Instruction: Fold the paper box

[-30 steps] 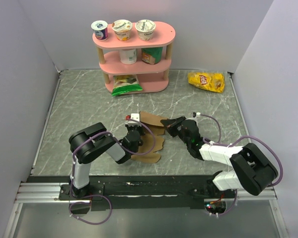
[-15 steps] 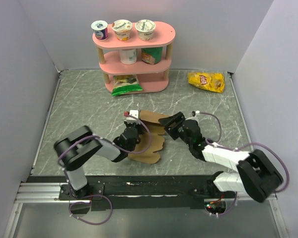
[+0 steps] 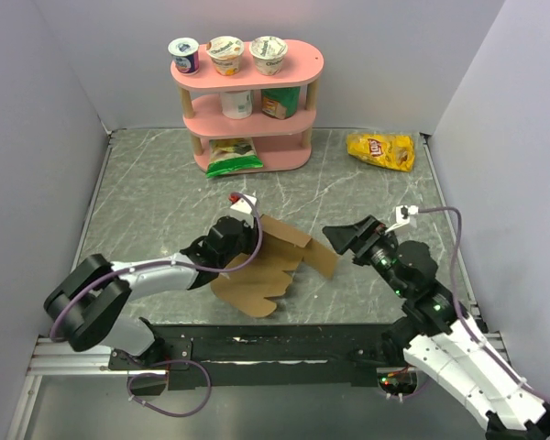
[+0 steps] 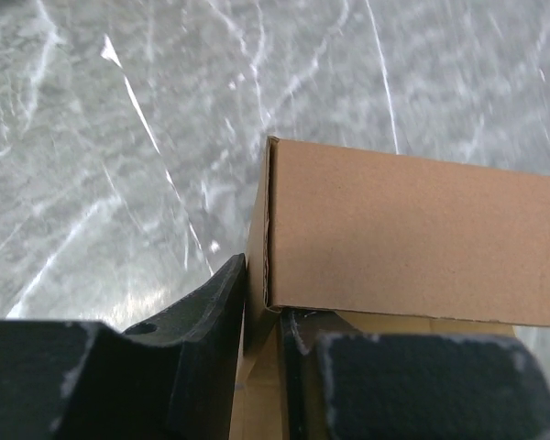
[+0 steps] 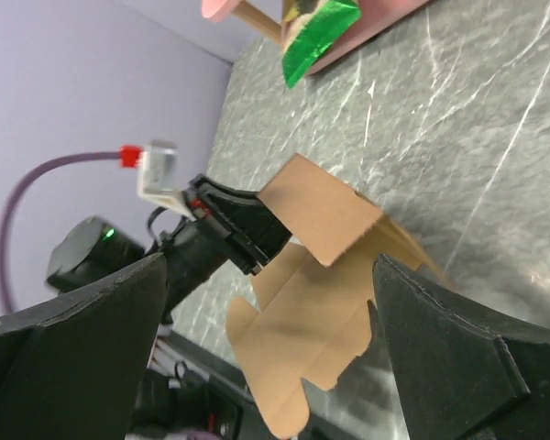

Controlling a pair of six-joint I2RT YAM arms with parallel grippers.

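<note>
Gripping the paper box (image 3: 268, 264) is the left hand (image 3: 227, 235), while the right hand (image 3: 342, 237) gapes open nearby.

Four cups (image 3: 225, 53), two bags (image 3: 380, 151), one carton (image 3: 280, 102), one shelf (image 3: 304, 71), one paper box (image 3: 270, 264), two arms (image 3: 156, 273).

The left arm (image 3: 154, 273) and right arm (image 3: 458, 353) pair matte black joint housings with silver-white links. A purple cable (image 5: 69, 163) loops along each; the left one's meets a white connector (image 5: 158, 170) with a red plug. The left tool (image 4: 259, 307) has matte black fingers (image 4: 206, 321) with pale, scuffed edges.
</note>
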